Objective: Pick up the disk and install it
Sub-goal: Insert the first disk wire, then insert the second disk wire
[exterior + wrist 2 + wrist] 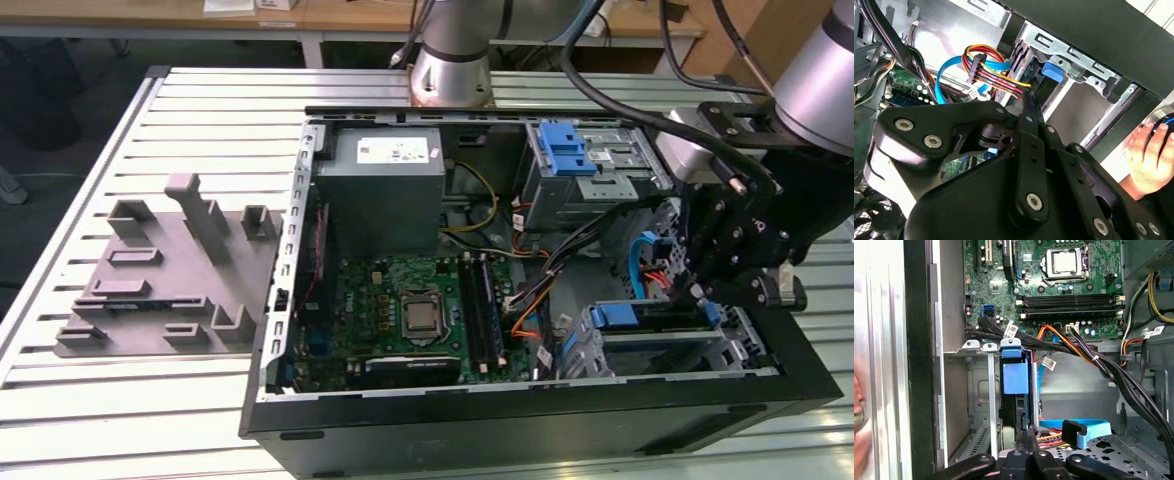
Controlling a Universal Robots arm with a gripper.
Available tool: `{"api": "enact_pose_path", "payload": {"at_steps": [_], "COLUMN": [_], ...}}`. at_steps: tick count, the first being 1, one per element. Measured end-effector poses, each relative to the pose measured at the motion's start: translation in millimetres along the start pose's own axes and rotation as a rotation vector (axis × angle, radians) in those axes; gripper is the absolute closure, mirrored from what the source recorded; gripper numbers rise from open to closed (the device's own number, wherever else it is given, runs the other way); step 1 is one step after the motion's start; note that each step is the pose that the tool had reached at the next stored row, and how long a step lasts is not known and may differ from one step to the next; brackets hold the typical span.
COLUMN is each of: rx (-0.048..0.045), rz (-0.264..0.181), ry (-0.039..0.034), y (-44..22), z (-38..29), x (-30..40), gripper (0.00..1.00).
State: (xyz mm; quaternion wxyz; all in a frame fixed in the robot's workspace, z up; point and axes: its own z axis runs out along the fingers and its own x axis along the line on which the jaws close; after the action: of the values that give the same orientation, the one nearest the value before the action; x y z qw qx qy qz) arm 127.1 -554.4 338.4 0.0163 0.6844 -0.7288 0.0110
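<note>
Ribbed silver metal bench (200,110), with a grey moulded fixture plate (160,270) on it toward the exterior view's left. Beside that, an open black tower computer case (534,420) lying on its side, green motherboard (414,310) exposed.

In the folded sheet-metal drive cage (971,345) at the case's near corner, on the exterior view's right: the flat silver-grey disk with blue plastic rails (1015,380), standing on edge in its slot, blue tab facing the motherboard. Looks slid well into the cage; impossible to tell whether fully latched.

Black linkage gripper (1029,437) down inside the case just behind the disk's rear edge, fingers pressed together into one narrow blade and pinching nothing. In the second wrist view, tips (1026,102) right at the cage mouth, in line with the disk; contact likely but not certain.

Risks, as judged from here:
- Bundle of red, orange, yellow and black power wires (1064,337) and flat blue data cable (1089,427) crowding the fingers; easy to snag or drag on any sideways or upward move.
- Off-axis push: rails binding in the slot, disk stuck half seated.
- Too hard a push: bent cage wall or stressed connector.
- Person's hand (1149,150) resting close outside the case wall, near the arm's path; pinch hazard.
</note>
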Motion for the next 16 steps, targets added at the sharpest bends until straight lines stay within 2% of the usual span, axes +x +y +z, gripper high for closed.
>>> {"api": "enact_pose_path", "payload": {"at_steps": [13,16], "rx": [0.0000,0.0003], "rz": [0.000,0.000], "ry": [0.0001,0.0001], "y": [0.2,6.8], "z": [-0.1,-0.1], "x": [0.0,0.4], "gripper": [0.89,0.89]}}
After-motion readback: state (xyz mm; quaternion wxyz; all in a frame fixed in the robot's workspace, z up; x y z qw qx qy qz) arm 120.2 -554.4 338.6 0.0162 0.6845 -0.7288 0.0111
